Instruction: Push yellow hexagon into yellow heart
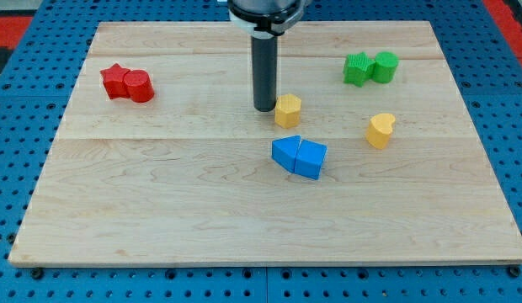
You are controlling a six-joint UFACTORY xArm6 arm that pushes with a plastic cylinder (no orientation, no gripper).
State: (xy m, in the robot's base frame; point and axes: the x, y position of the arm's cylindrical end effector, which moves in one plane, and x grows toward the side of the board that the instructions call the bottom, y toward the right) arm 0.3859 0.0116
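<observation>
Yellow hexagon is sitting near the board's middle, with my tip pressing in just beside its left face — touching or nearly so. That side is making sense: the yellow heart is waiting well apart to the right, slightly nearer — so I'm pushing rightward, passing the blue blocks.

A straight, dark, cylindrical rod is observed, smooth and matt grey-black along its visible length. A faint vertical sheen is seen down its left side. Its lower end, my tip, is cut flat and round, with no taper. At the top, the rod is seated in a wider black circular collar, ringed beneath by a pale, whitish band. No cables, screws or markings can be made out.
</observation>
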